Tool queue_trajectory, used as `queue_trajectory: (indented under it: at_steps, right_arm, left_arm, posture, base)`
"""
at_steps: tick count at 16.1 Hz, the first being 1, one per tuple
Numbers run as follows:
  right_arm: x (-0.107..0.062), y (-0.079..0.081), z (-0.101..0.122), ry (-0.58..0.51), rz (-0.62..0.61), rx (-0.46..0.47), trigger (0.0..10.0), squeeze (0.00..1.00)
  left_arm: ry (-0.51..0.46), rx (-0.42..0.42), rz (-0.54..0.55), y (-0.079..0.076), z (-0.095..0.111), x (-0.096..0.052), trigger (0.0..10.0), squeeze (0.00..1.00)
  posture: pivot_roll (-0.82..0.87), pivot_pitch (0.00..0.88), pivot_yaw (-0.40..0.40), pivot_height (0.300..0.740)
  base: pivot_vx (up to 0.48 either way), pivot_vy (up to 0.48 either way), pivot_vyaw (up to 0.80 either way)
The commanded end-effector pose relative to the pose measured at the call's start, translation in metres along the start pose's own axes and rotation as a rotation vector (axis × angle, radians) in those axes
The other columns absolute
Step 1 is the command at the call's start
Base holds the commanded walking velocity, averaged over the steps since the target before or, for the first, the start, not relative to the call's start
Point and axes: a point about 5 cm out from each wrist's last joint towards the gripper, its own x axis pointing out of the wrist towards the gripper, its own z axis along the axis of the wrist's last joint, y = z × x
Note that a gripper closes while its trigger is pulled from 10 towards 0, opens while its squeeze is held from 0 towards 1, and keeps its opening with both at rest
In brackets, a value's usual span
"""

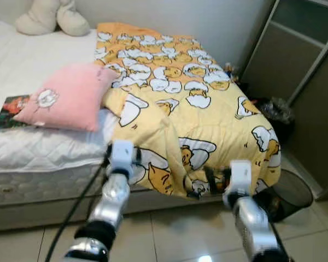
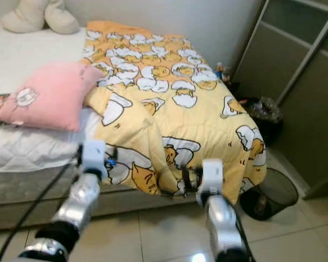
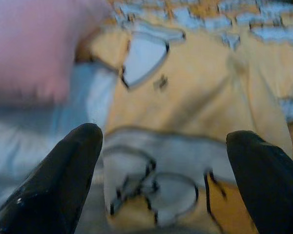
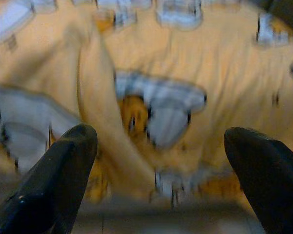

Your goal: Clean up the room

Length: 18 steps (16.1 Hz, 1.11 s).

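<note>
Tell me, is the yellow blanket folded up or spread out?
Spread out, rumpled: the yellow blanket covers the bed's right half, its edge hanging over the foot.

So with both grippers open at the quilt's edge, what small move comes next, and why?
Probably ease both grippers forward and shut on the hem. The left gripper and right gripper are open, facing the quilt hanging rumpled off the bed.

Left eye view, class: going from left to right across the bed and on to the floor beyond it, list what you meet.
Book → pink pillow → yellow blanket → black mesh bin
</note>
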Motion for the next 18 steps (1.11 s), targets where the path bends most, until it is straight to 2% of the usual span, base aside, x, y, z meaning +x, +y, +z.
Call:
queue_trajectory:
  at_steps: [1,2,3,4,5,6,7,8,12,15,18]
  right_arm:
    - [-0.003,-0.008,-0.008,0.038,-0.039,0.008,10.0,0.0]
    - [-0.007,-0.009,-0.03,0.165,-0.061,0.04,10.0,0.0]
    - [-0.017,-0.011,-0.058,0.353,-0.091,0.091,10.0,0.0]
    - [-0.027,-0.013,-0.075,0.477,-0.123,0.111,10.0,0.0]
    - [-0.032,-0.015,-0.081,0.518,-0.144,0.112,10.0,0.0]
    - [-0.041,-0.019,-0.092,0.594,-0.184,0.116,10.0,0.0]
    - [-0.047,-0.019,-0.099,0.646,-0.184,0.087,10.0,0.0]
    - [-0.05,-0.019,-0.102,0.665,-0.171,0.052,10.0,0.0]
    - [-0.055,-0.022,-0.106,0.688,-0.19,0.097,10.0,0.0]
    - [-0.061,-0.021,-0.112,0.716,-0.187,0.112,10.0,0.0]
    - [-0.065,-0.016,-0.117,0.744,-0.169,0.177,10.0,0.0]
  left_arm:
    - [0.005,0.032,-0.056,-0.01,0.0,0.0,10.0,0.0]
    - [0.087,0.078,-0.135,-0.022,-0.012,-0.001,10.0,0.0]
    - [0.254,0.168,-0.252,-0.04,-0.036,-0.011,10.0,0.0]
    - [0.395,0.212,-0.291,-0.047,-0.057,-0.024,10.0,0.0]
    - [0.459,0.201,-0.294,-0.048,-0.067,-0.03,10.0,0.0]
    - [0.583,0.186,-0.347,-0.057,-0.087,-0.048,10.0,0.0]
    - [0.651,0.25,-0.421,-0.063,-0.102,-0.064,10.0,0.0]
    - [0.689,0.259,-0.43,-0.063,-0.11,-0.071,10.0,0.0]
    - [0.679,0.277,-0.399,-0.055,-0.107,-0.065,10.0,0.0]
    - [0.669,0.277,-0.405,-0.055,-0.105,-0.063,10.0,0.0]
    - [0.654,0.272,-0.403,-0.057,-0.104,-0.062,10.0,0.0]
  posture:
    - [0.05,0.0,-0.117,0.74]
    - [0.03,0.0,-0.12,0.74]
    - [0.02,0.0,-0.126,0.74]
    - [0.02,0.0,-0.132,0.74]
    - [0.0,0.0,-0.132,0.74]
    - [-0.02,0.0,-0.122,0.74]
    - [-0.03,0.0,-0.113,0.74]
    - [-0.04,0.0,-0.107,0.74]
    - [-0.04,0.0,-0.098,0.74]
    - [-0.03,0.0,-0.095,0.74]
    - [-0.04,0.0,-0.093,0.74]
  base:
    - [0.0,0.0,0.0]
    - [0.0,0.0,0.0]
    - [0.0,0.0,0.0]
    - [0.0,0.0,0.0]
    - [0.0,0.0,0.0]
    - [0.0,0.0,0.0]
    - [0.0,0.0,0.0]
    - [0.0,0.0,0.0]
    - [0.0,0.0,0.0]
    - [0.0,0.0,0.0]
    - [0.0,0.0,0.0]
